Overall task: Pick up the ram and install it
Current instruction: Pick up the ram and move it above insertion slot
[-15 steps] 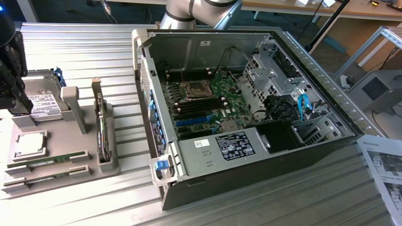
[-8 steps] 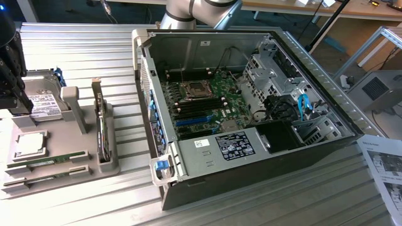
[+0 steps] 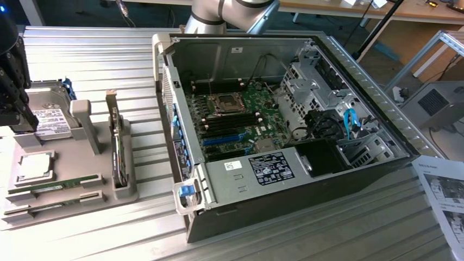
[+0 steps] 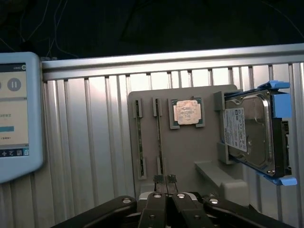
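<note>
Two ram sticks (image 3: 56, 186) (image 3: 49, 204) lie in slots at the near end of a grey holder tray (image 3: 101, 196), thin green boards with dark chips. In the wrist view both show edge-on as narrow strips (image 4: 138, 137) (image 4: 159, 137). My gripper (image 3: 18, 122) hangs well above the tray's far end, over the hard drive, at the exterior view's left edge. In the wrist view the gripper (image 4: 165, 179) has its fingertips pressed together with nothing between them, in line with one ram stick. The motherboard's black slots (image 3: 230, 122) lie inside the open computer case (image 3: 348, 70).
The tray also carries a square silver processor (image 3: 34, 166) (image 4: 188, 113), a hard drive in a blue frame (image 3: 49, 120) (image 4: 249, 133) and an upright card with a metal bracket (image 3: 116, 147). A tablet screen (image 4: 16, 116) sits beside the tray. A paper sheet (image 3: 442, 190) lies right of the case.
</note>
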Available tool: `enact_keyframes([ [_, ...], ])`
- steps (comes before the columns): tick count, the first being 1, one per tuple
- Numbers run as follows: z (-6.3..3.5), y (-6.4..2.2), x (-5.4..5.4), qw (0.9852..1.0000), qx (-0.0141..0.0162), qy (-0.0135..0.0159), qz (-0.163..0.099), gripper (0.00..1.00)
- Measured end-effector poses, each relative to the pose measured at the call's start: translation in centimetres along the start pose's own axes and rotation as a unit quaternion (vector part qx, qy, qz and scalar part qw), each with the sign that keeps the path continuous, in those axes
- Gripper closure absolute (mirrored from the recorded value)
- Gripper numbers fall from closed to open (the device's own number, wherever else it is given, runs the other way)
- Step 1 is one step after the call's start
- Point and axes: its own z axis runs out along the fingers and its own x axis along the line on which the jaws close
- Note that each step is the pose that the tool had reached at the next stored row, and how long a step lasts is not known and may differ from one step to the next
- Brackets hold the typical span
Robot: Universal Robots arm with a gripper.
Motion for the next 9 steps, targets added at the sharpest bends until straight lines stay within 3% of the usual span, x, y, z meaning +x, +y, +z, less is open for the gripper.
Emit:
enact_keyframes([
  [1,0.01,0.00,0.00,1.0000,-0.0001,-0.0019,-0.001,0.89],
  [2,0.01,0.00,0.01,1.0000,-0.0004,-0.0056,-0.003,0.89],
  [9,0.00,0.00,0.12,1.0000,-0.0004,-0.0056,-0.004,0.89],
])
